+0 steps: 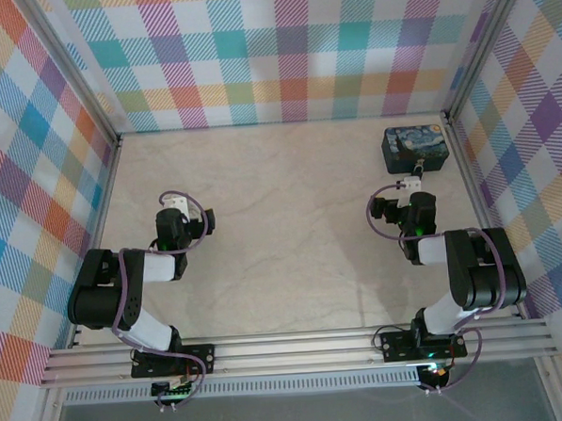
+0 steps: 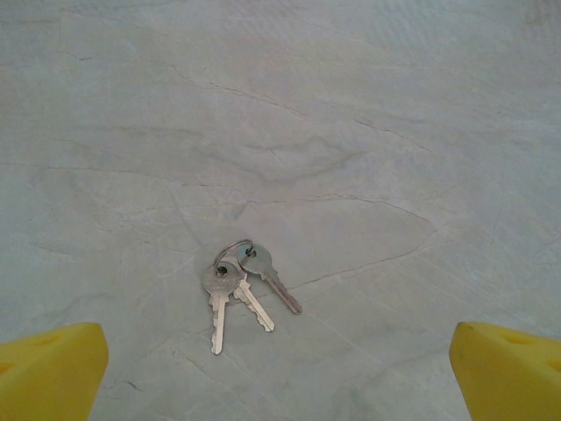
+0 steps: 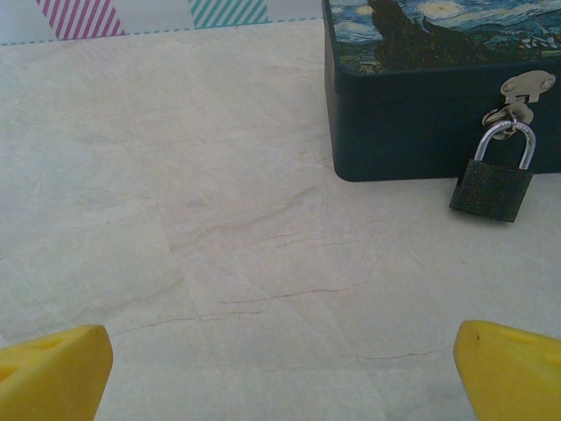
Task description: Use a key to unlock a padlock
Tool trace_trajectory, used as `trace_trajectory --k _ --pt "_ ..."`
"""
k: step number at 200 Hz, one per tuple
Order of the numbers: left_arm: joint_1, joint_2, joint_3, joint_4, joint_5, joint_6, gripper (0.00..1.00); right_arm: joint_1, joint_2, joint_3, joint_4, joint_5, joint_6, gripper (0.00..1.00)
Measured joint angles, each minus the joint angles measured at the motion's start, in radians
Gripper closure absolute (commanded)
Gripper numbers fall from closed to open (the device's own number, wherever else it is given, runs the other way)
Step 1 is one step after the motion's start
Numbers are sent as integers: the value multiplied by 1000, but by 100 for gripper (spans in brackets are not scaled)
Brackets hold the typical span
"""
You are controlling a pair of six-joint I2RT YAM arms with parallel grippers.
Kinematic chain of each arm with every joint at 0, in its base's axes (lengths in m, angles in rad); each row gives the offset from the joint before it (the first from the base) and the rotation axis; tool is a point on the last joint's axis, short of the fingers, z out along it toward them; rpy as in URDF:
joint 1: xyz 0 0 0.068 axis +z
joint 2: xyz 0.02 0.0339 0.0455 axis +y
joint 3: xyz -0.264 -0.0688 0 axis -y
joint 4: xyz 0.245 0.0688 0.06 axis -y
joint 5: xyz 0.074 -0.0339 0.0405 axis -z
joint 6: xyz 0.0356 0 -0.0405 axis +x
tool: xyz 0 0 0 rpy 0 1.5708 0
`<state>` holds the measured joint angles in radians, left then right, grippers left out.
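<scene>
We saw the padlock (image 3: 491, 189), dark with a silver shackle, hanging from the hasp of the painting-print box (image 3: 412, 123) at the table's (image 3: 219, 246) far right corner. The right gripper (image 3: 280, 373) faced it, jaws wide apart. The left gripper (image 2: 280, 373), equally spread, hovered above three ringed keys (image 2: 238, 289).

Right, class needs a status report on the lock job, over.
Open left fingers facing the keys. Open right fingers facing the padlock, untouched, hanging from the box hasp. Nothing between.
</scene>
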<state>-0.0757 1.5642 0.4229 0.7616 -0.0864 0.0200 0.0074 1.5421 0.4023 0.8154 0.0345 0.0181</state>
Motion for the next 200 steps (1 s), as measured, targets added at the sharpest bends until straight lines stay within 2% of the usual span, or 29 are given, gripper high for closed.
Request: trace_trajectory --k 89,103,113,142,163,200 --pt "3 0 0 0 14 0 0 0 -3 4 -19 0 0 0" --pt "10 -10 32 -80 18 -3 3 0 -29 53 -146 14 7 0" --pt "15 -22 96 -201 8 -7 3 0 -48 129 -278 48 33 0" --pt "19 -54 339 -479 -12 -29 0 -14 -30 472 -636 119 184 5" --pt "19 -93 445 -606 -39 -88 1 -34 37 687 -816 122 310 7" --pt "3 -153 506 -786 -87 -182 1 -100 212 916 -1081 83 488 7"
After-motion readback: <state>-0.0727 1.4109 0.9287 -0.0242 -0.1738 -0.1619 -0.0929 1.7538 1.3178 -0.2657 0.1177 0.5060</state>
